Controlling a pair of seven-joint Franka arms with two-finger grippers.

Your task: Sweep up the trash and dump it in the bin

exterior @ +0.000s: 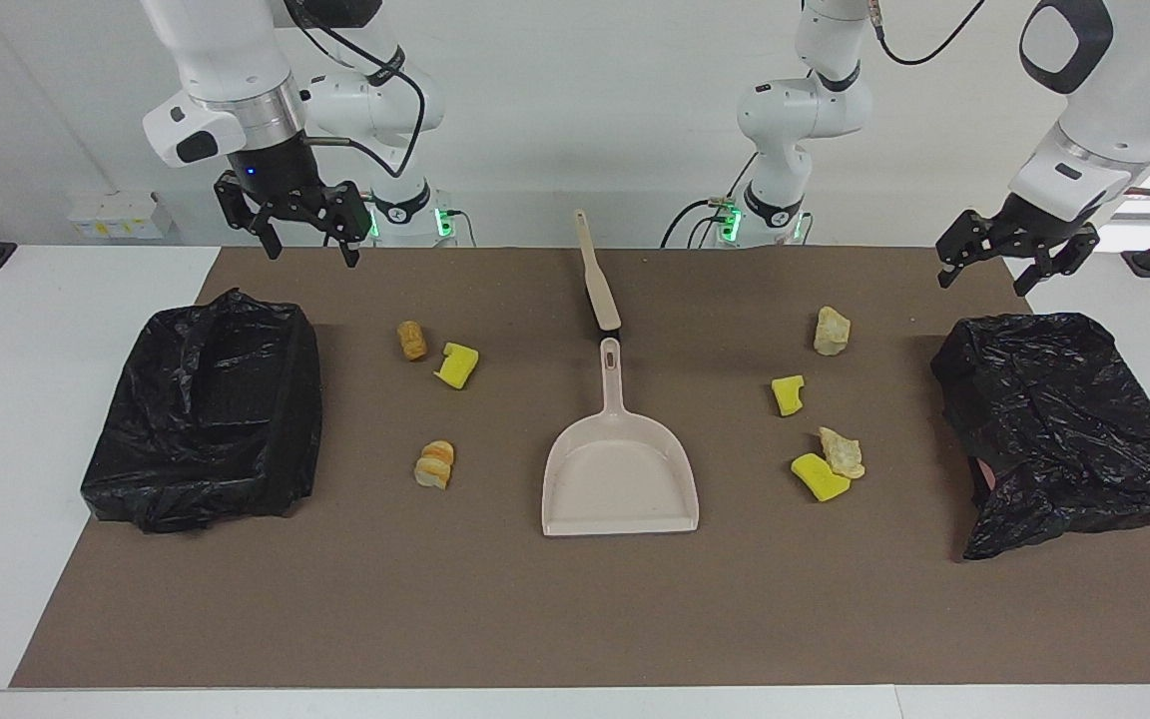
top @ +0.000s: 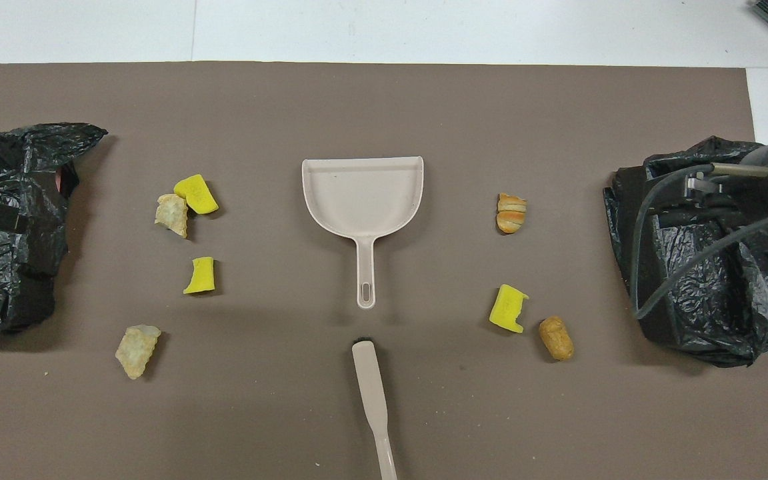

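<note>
1. Facing view shows you the right gripper raised with fingers spread, holding nothing; three pieces of trash lie below it, toward the dustpan.
2. Your left gripper hangs spread and empty above a black bin; four scraps lie beside that bin.
3. Between the grippers lies the brush.

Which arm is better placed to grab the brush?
Right, marginally: left gripper and right gripper both hang open and free, but the brush handle slants toward the right arm's end.
</note>
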